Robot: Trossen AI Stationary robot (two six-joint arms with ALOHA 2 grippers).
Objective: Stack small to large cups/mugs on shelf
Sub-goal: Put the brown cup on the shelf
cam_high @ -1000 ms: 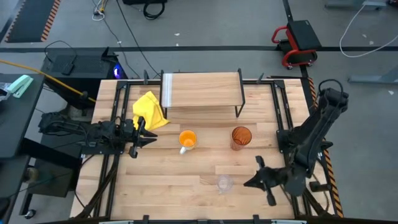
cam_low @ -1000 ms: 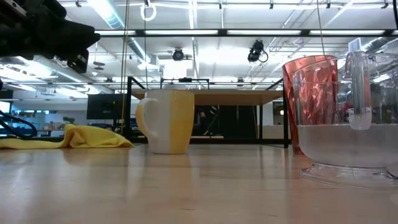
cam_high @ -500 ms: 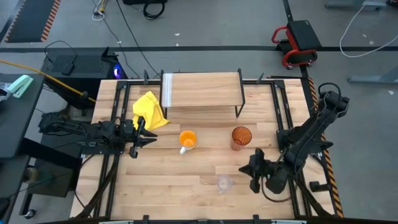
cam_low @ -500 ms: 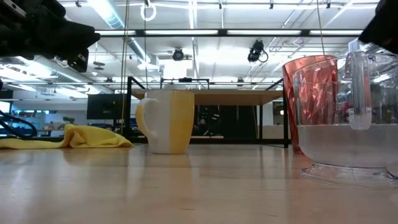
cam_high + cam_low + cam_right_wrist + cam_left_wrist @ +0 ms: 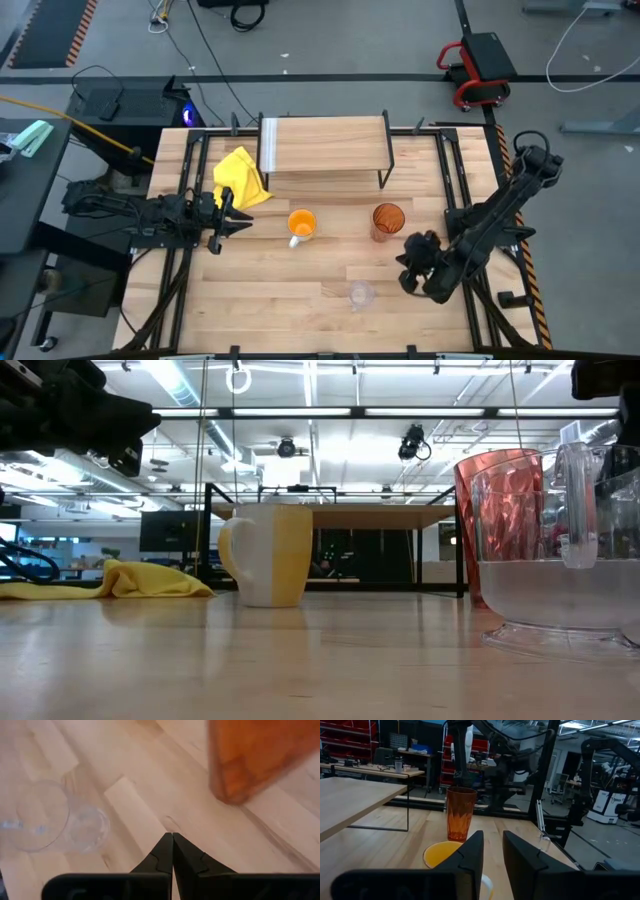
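This is a robotics lab or industrial workshop, a wide hall with a grey concrete floor where loose cables trail past a red wheeled stool. Long fluorescent ceiling lights run under exposed beams, and a camera hangs from the overhead rails. Beyond the wooden worktop stand red storage racks, more workbenches and another robot arm on its stand.
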